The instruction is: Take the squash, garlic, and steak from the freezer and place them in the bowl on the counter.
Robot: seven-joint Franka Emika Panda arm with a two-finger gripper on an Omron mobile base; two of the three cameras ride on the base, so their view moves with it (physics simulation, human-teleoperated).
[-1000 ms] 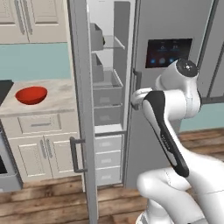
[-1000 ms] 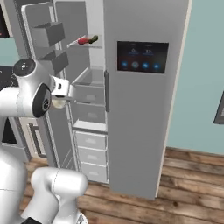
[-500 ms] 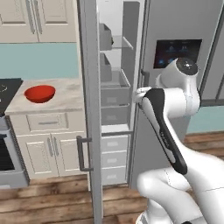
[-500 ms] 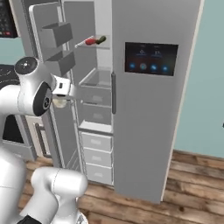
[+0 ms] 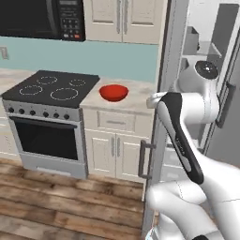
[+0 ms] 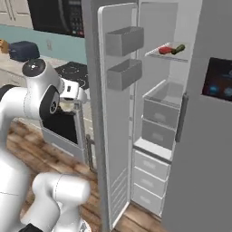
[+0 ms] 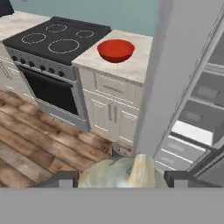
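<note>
A: State the position of the freezer (image 6: 199, 136) and the counter (image 7: 131, 65)

B: The freezer occupies the right half of the right base view, its left door (image 6: 115, 113) swung open. In the hand view, the counter sits in the upper centre, between the black stovetop (image 7: 57, 37) and the door edge

A: Location of the bowl (image 7: 116, 50)?

B: On the counter, upper centre of the hand view; in the left base view it stands at centre, just right of the stovetop

A: Smaller items?

B: The steak (image 6: 166, 50) and the squash (image 6: 178, 48) lie touching on the upper freezer shelf (image 6: 167, 55), upper right of the right base view. The garlic (image 7: 127, 173) sits at bottom centre of the hand view

A: Finger state?

B: The gripper (image 7: 119, 180) has its two dark fingers (image 7: 65, 178) set wide, one on each side of the garlic, closed against it
</note>
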